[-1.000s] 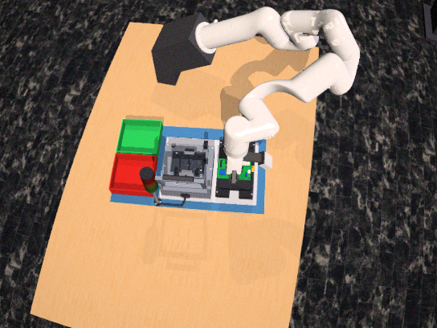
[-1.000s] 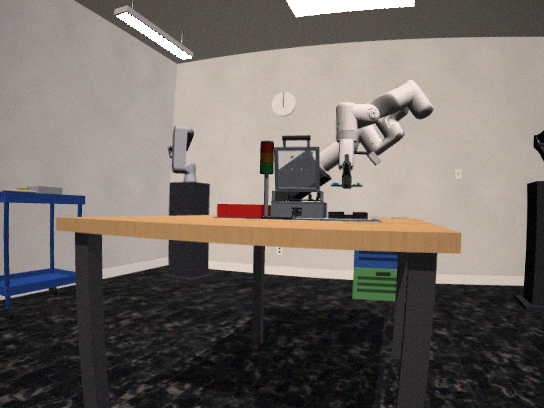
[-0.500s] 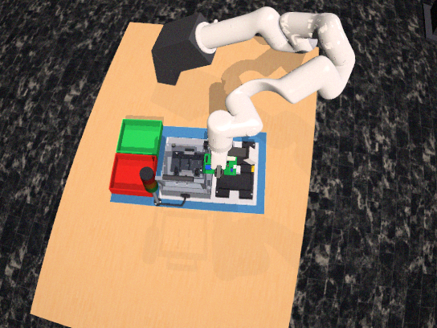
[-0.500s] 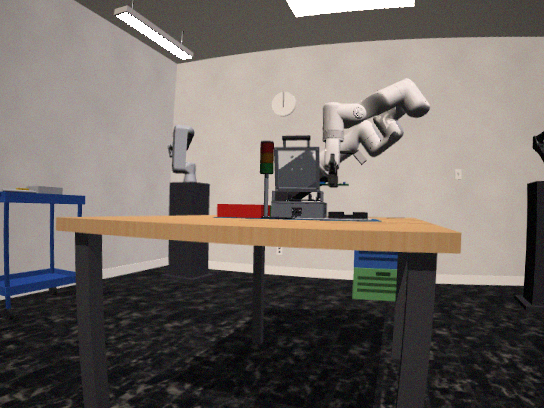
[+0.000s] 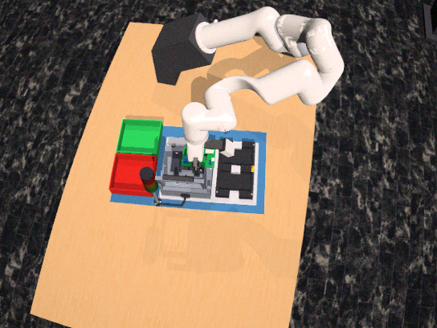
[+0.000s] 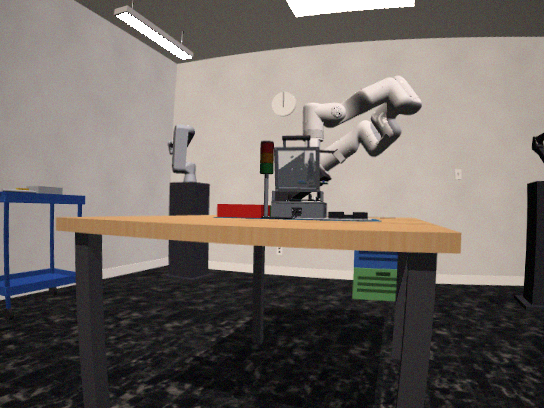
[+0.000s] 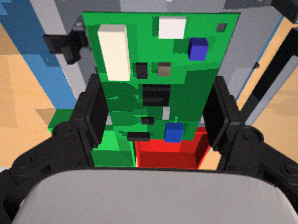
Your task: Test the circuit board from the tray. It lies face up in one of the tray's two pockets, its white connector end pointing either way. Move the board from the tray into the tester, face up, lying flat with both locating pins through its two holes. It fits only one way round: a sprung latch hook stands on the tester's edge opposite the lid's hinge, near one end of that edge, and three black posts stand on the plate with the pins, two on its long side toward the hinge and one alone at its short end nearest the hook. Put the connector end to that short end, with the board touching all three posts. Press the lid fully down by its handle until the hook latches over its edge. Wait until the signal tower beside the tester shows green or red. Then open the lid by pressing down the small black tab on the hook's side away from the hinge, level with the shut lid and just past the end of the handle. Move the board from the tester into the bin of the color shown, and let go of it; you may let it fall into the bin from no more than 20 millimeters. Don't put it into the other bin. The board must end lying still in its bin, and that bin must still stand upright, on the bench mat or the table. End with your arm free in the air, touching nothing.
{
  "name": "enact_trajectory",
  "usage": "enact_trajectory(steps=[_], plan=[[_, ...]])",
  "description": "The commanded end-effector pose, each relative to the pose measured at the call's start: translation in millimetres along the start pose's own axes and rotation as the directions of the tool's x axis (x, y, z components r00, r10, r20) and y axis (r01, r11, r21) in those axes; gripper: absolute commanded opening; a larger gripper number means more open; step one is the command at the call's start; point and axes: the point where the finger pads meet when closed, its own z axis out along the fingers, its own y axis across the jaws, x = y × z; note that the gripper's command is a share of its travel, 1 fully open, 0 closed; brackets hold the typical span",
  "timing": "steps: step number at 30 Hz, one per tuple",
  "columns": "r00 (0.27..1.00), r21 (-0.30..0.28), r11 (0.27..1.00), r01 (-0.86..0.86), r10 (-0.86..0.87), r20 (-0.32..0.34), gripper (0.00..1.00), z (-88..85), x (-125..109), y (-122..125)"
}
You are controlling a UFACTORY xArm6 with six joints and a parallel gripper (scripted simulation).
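The green circuit board [image 7: 155,85] sits face up between my gripper's [image 7: 157,115] two black fingers, which are shut on its long edges. Its white connector [image 7: 115,52] is at the end away from me. In the top view my gripper [image 5: 195,162] holds the board [image 5: 199,157] above the grey tester [image 5: 186,170], whose lid [image 6: 297,167] stands open and upright. The black tray [image 5: 236,169] lies to the tester's right. The signal tower [image 6: 267,157] beside the tester shows no lit color.
The green bin [image 5: 139,137] and the red bin [image 5: 132,174] stand side by side left of the tester on the blue mat; both show past the board in the wrist view. A cable runs from the tower along the tester's front.
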Motion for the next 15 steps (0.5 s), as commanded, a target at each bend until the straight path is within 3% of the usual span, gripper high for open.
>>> enact_trajectory(steps=[1, 15], plan=[[1.000, -0.002, 1.000, 0.002, -0.002, 0.000, 0.79, -2.3, -20, -3], [1.000, -0.002, 1.000, 0.002, -0.002, 0.000, 0.79, -3.9, -41, -8]])
